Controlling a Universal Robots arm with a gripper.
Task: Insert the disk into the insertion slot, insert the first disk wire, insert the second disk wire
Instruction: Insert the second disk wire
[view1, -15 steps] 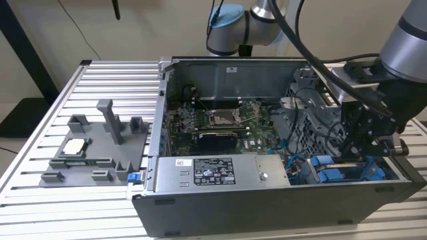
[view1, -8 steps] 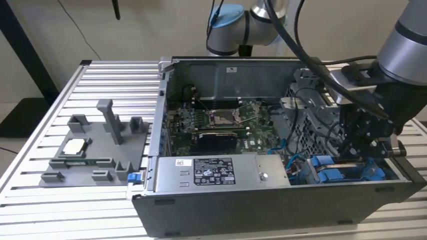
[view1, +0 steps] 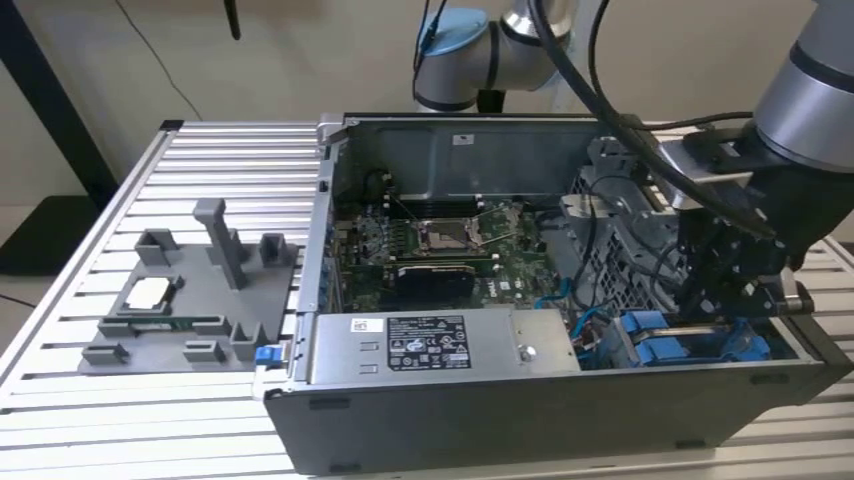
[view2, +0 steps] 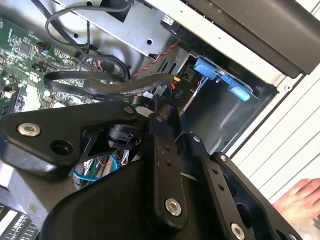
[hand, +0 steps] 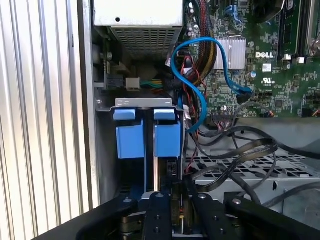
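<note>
Fig. Gripper (hand: 175, 192) at drive bay, PC case (view1: 534, 420) lying open-side up. Fingers (hand: 160, 215) drawn narrow, nearly together. Something small and dark sits between the tips; what it is cannot be told. Tips reach down into the bay corner, prob. because the drive's connector edge faces upward there and access is from above only.

In both wrist views the tips sit just beside a flat black cable (view2: 115, 90) and a loose bundle of thin wires. A blue data cable (hand: 200, 97) loops from the motherboard (view1: 427, 240) toward the bay.

The disk (hand: 167, 140) appears seated on edge in the insertion slot (hand: 145, 102), directly ahead of the fingertips. Visible: bright blue carrier w/ tab, thin silver edge alongside; label face hidden. A second blue carrier stands just beside it.

Exterior view: gripper (view1: 714, 318) and bay lie at approx. 4 o'clock from the motherboard and 3 o'clock from the grey power supply (view1: 427, 340).
</note>
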